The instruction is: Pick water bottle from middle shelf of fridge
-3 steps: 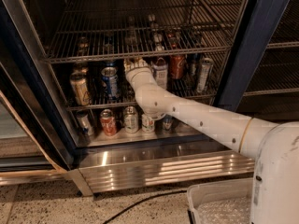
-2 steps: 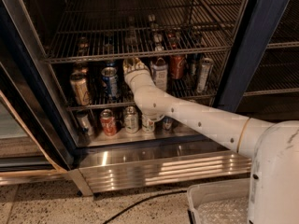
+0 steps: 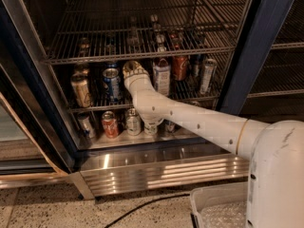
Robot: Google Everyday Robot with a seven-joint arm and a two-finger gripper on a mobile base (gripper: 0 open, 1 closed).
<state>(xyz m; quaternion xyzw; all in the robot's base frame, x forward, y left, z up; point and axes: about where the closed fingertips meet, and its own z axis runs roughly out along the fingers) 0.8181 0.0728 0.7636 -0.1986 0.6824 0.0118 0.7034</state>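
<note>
Fridge stands open, with its dark blue frame running down the right of the frame. On the middle shelf, a wire rack across the centre, from left to right: gold can and blue can, both upright. Next comes the claw at centre, then the white-label bottle with a dark cap, just beside the claw. After that are a red can, a dark can and a tall silver can. Count on this rack: five cans in clear sight and one labelled bottle. The white arm enters from the lower right and crosses in front of the rack. Claw state: cannot tell; its pale tip faces into the shelf, between the blue can and the labelled bottle. Water bottle: not separable from the claw. That gap is covered by the claw and wrist, so its long axis, pointing and look are unreadable. On the fridge floor below, from the left: silver can, second red can, second silver can. Further items there sit partly behind the arm.
</note>
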